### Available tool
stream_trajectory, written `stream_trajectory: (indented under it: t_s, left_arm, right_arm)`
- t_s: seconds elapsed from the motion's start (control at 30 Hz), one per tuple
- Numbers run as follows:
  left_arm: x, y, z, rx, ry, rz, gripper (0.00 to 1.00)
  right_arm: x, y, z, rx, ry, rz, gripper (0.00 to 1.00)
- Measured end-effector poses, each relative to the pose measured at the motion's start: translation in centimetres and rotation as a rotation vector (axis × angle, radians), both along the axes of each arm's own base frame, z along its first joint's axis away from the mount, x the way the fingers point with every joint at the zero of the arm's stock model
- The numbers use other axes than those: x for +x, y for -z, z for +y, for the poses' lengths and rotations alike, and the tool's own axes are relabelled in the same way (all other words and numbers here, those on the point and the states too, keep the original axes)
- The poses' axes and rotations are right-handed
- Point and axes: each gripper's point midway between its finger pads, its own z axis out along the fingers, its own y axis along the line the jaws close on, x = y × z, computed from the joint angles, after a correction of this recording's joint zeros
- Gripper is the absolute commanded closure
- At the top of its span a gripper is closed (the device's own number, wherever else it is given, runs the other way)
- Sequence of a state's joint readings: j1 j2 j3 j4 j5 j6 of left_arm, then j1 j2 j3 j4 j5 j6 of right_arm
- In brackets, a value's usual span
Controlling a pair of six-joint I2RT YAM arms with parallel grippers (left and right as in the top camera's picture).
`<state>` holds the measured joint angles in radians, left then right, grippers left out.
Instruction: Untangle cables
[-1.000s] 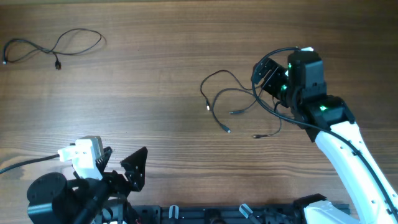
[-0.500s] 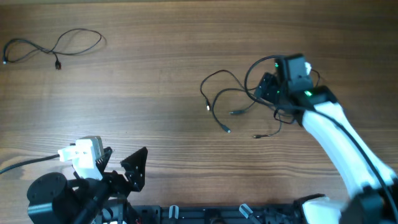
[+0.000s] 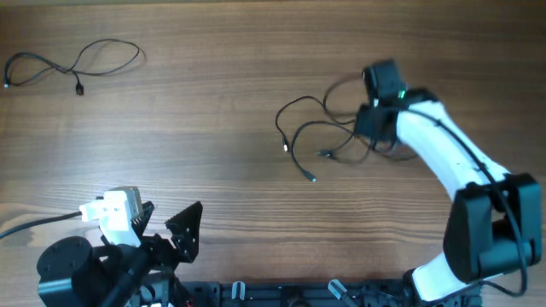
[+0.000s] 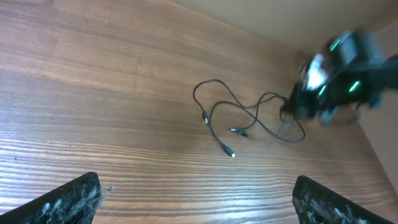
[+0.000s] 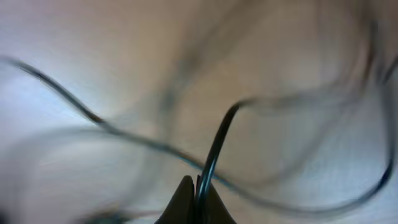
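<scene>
Black and thin, the cables [image 3: 320,132] lay in a loose snarl on the right half of the wooden tabletop [image 3: 213,170]. Several loops crossed one another, and small plugs [image 3: 313,178] trailed out toward the near edge. A separate cable [image 3: 81,61] lay alone at the far left, well apart from the snarl. The right gripper [image 5: 196,198] was down at the right side of the snarl with its tips pressed together on a single strand [image 5: 217,143]. That strand rose from between the tips in the blurred right wrist view, and which cable it belonged to could not be told. The left gripper [image 3: 164,224] sat spread wide near its own base, touching nothing. Such cords looked very light and wholly limp, so a lifted strand would likely sag, drag its neighbours along and tighten a crossing rather than hold any shape. The smooth jacket seemed apt to slide through a narrow pinch, which could help in feeding a cord out through a loop but would make a firm pull unreliable. The plugs looked like the only stiff parts and the likeliest to catch on a loop. A good hold, by that reckoning, was on an outer loop or just behind a plug, where one cord could be taken without its neighbours. The crowded middle, where strands overlapped, seemed the place to avoid or to pin down with the free arm.
</scene>
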<state>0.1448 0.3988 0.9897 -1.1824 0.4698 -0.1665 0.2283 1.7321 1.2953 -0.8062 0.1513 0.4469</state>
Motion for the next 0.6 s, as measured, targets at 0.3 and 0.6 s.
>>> stream_trajectory:
  t_s: [0.3,0.6]
  left_arm:
    - [0.0,0.0,0.0,0.0,0.0,0.0,0.0]
    - [0.0,0.0,0.0,0.0,0.0,0.0,0.0]
  right_arm:
    - [4.8,-27.1,5.7,0.272,-0.26,-0.637,0.95]
    - [1.1,-17.2,20.0,0.381,-0.889,-0.364,0.96]
